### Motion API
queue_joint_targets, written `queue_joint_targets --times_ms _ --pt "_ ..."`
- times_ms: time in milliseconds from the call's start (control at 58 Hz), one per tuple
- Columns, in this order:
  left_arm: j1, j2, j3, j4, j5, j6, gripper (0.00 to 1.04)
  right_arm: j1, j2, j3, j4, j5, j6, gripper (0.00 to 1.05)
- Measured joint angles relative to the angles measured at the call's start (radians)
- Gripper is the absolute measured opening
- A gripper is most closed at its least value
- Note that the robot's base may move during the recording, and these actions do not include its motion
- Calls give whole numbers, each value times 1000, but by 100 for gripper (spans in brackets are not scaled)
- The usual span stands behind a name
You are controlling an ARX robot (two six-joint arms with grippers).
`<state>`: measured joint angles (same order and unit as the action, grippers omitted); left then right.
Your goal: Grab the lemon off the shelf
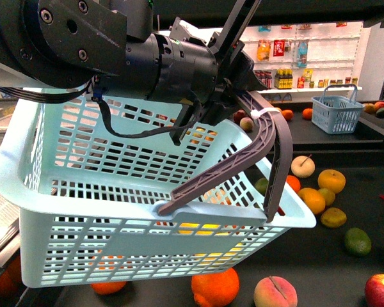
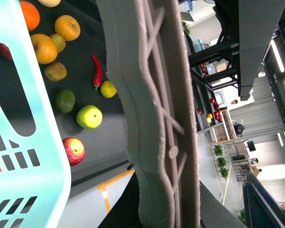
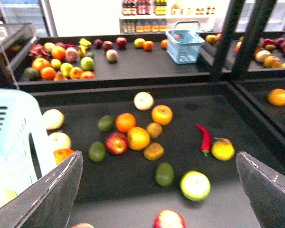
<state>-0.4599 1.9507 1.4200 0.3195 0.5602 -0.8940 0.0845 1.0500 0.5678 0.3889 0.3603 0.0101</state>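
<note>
The front view is mostly filled by the left arm carrying a pale blue basket (image 1: 147,211) by its grey handle (image 1: 269,137); the left gripper (image 1: 233,80) sits clenched on that handle at about 1 o'clock from the basket's middle, presumably so the fruit has somewhere to go once picked. Yellow and orange shapes show through the basket's slots, too broken up to name. The black shelf (image 1: 345,268) spreads to 3 and 5 o'clock with loose fruit, but no lemon is plain here and the right arm is absent. The left wrist view adds the handle running close past the lens, and beyond it a small yellow fruit, the lemon (image 2: 108,89), touching or just beside a red chili (image 2: 97,71). The right wrist view gives the clearest look: the lemon (image 3: 223,148) lies on the deck at about 3 o'clock of the fruit cluster, beside the chili (image 3: 204,138), apart from the oranges. The right gripper (image 3: 156,190) hangs above with its fingers (image 3: 52,194) spread wide and empty, well short of the lemon, so reaching seems the step in hand.
</note>
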Motion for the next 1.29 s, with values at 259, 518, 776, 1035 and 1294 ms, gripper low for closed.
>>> queue_joint_targets --times_ms 259,518,776,1035,1294 --pt "0 0 0 0 -3 0 9 235 -494 -224 -281 338 -22 97" --pt "0 0 0 0 2 0 9 254 -871 -403 -383 -33 -22 63" --pt "0 0 0 0 -2 0 9 108 -985 -525 -377 -180 -21 15" --pt "0 0 0 0 -2 0 9 -78 -1044 -553 -390 -358 -18 3" --pt "0 0 0 0 -2 -1 9 -80 -1044 -553 -390 -357 -18 15"
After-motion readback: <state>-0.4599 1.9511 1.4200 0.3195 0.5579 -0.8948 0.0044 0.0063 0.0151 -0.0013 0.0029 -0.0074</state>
